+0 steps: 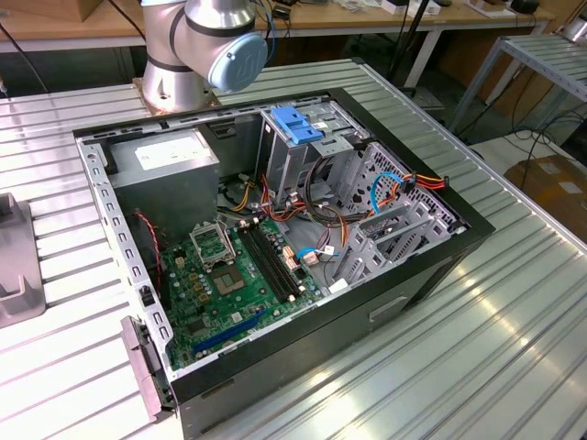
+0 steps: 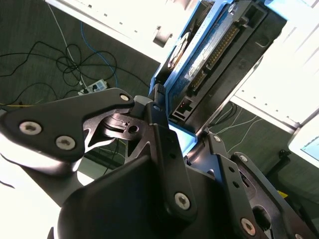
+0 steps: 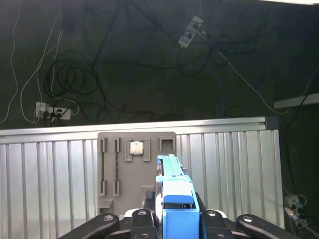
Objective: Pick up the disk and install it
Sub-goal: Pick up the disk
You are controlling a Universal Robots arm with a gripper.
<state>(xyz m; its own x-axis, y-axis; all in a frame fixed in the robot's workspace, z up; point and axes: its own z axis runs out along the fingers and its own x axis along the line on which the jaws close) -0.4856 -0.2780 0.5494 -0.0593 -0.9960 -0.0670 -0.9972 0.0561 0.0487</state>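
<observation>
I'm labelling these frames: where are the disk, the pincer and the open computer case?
disk (image 2: 222,55), second wrist view, its connector edge.
pincer (image 2: 185,122), second wrist view, midway between fingertips, shut on the disk.
computer case (image 1: 303,353), exterior view, its black side wall.

The exterior view looks down on the computer case (image 1: 413,284), while both wrist views, close behind the end effector (image 3: 174,220), share the disk (image 3: 174,186) and cabled floor (image 3: 149,74).

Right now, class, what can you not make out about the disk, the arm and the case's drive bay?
The disk: edge-on in the first wrist view, so its flat faces are hidden; the second wrist view's top edge cuts off its far end.
The arm: cut off by the exterior view's top edge.
The drive bay: its inside is hidden by its own walls and cables.
</observation>
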